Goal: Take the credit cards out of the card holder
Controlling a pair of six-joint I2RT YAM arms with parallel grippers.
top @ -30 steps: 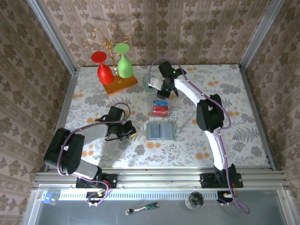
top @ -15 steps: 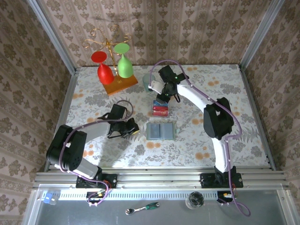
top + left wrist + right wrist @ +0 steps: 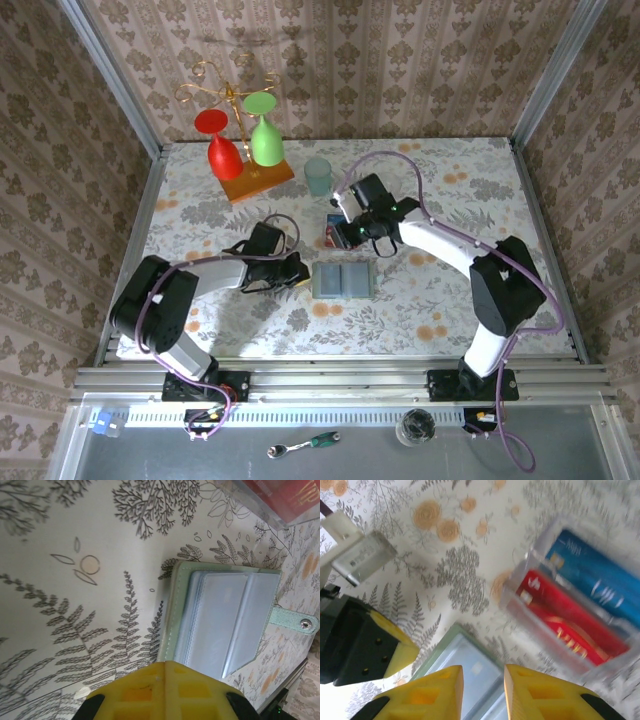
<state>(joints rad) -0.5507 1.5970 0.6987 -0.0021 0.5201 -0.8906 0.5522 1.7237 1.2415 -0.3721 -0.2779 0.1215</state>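
The left gripper (image 3: 291, 272) sits just left of the card holder (image 3: 344, 280); it is nearly closed. The holder lies flat and open. Just beyond it, red and blue credit cards (image 3: 338, 233) rest in a clear tray (image 3: 512, 602). The right gripper (image 3: 483, 685) is over the holder's far edge, its fingers slightly parted and empty.

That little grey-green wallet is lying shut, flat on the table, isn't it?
Not shut: the card holder lies open, and the left wrist view shows its clear sleeves spread out. It does lie flat on the table.
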